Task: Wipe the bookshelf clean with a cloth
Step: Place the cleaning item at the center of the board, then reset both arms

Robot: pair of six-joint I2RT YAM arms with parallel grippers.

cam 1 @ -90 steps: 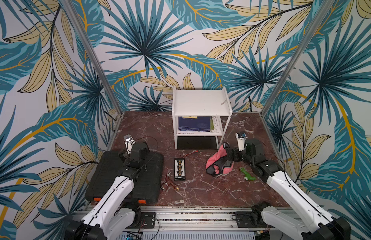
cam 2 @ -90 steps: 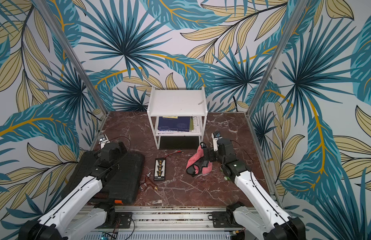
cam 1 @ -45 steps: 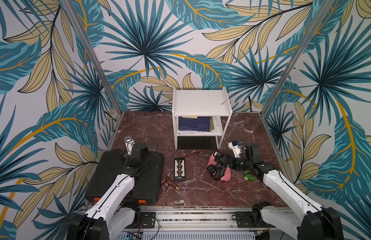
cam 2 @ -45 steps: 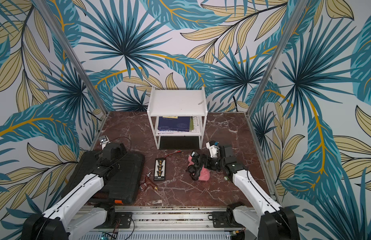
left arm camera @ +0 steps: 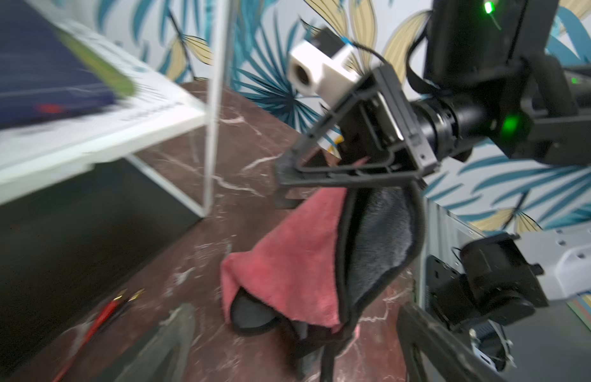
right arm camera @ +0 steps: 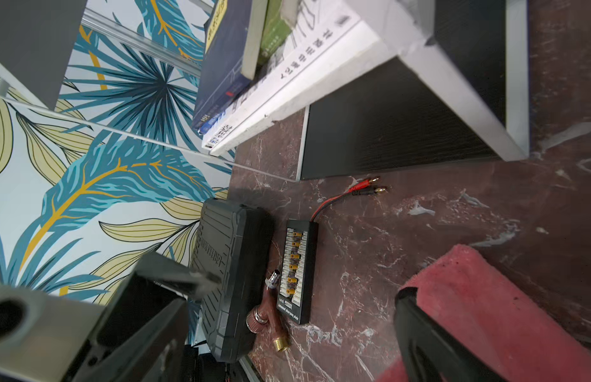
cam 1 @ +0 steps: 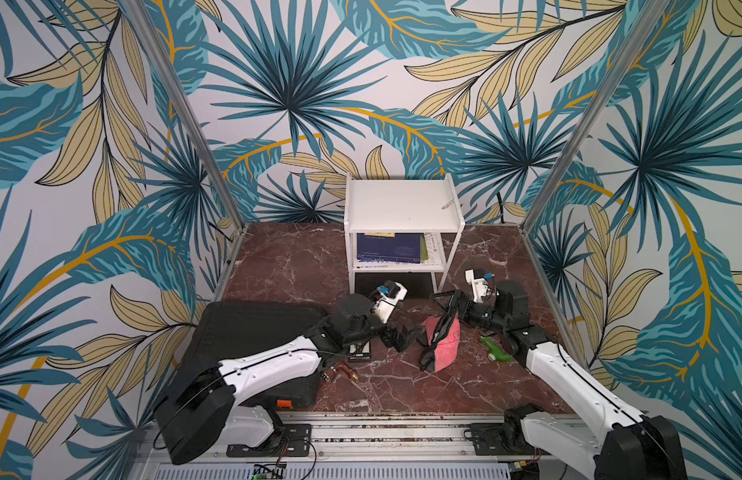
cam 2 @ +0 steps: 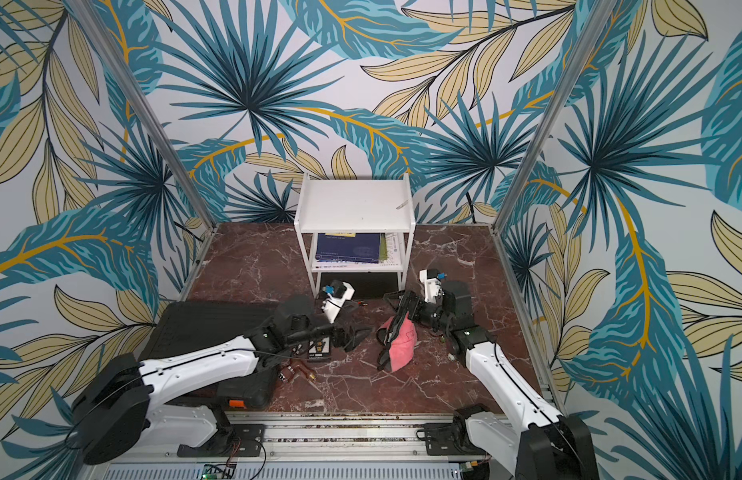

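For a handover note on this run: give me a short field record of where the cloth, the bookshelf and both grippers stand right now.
bookshelf: upright at the back of the table, books on its lower tier
cloth: bunched in front of the shelf, its lower end on the table, its top against a finger of the right gripper
right gripper: open, at the cloth's top
left gripper: open, raised, pointed at the cloth, seemingly not touching it
wiping: not yet begun
nearby: black case, green toy
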